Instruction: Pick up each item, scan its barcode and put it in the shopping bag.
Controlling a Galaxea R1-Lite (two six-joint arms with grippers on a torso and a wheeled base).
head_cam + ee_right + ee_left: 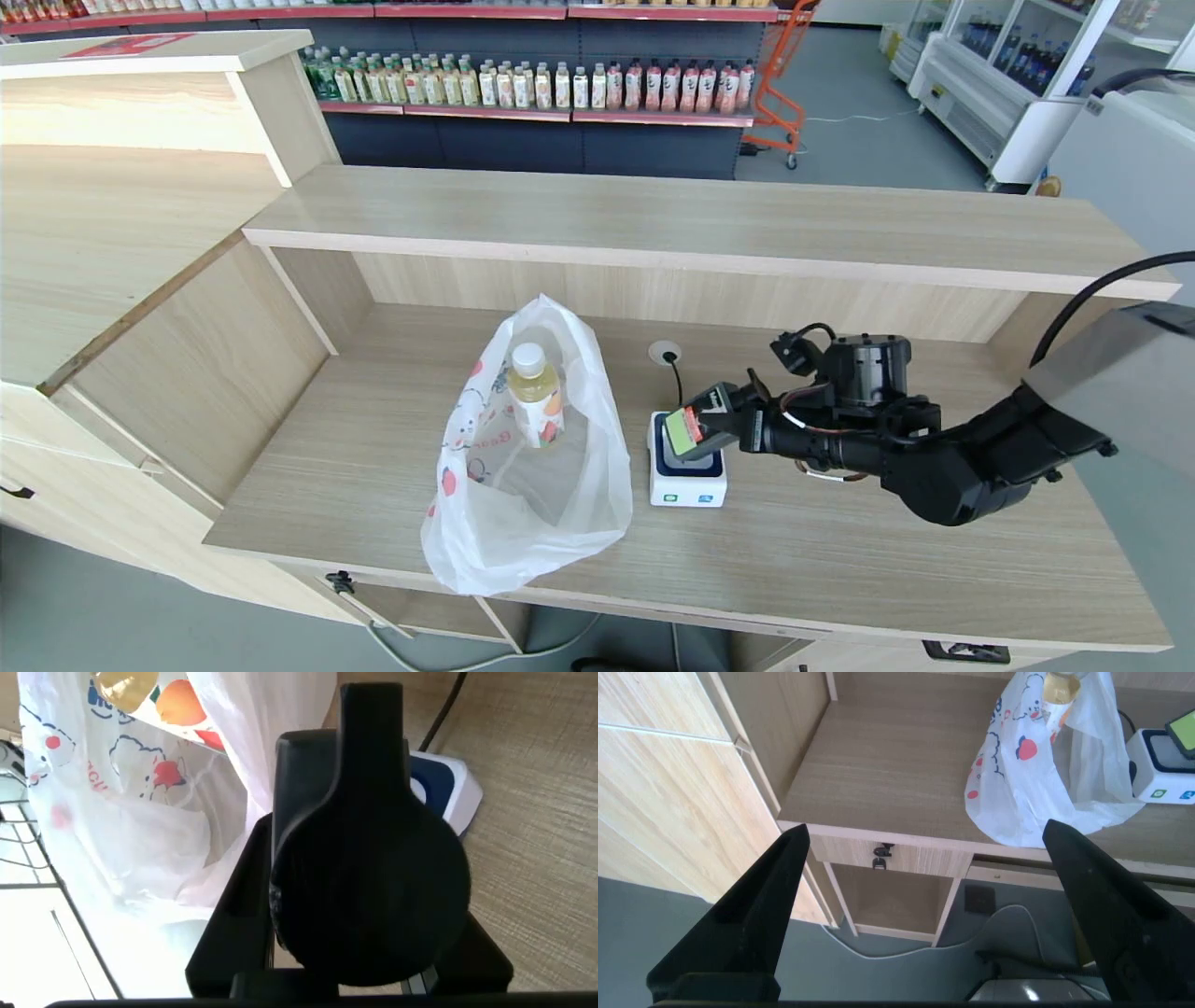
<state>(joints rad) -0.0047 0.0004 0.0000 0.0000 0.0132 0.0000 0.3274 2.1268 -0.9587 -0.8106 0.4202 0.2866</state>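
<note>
the right claw [702,420] is clamped on a small flat green packet with a red end [679,437], holding it just above the white scanner box with a blue top [689,487] on the pale wooden surface [840,560]. just beside the scanner, a thin white printed plastic shopping bag [485,523] holds an upright white-capped bottle of yellow drink [536,397]. the left claw [924,915] hangs spread wide apart off the surface's near edge.

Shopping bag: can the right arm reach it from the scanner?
Probably yes: the shopping bag stands just beside the scanner, over which the right end effector holds a small item, and nothing lies between them.
</note>
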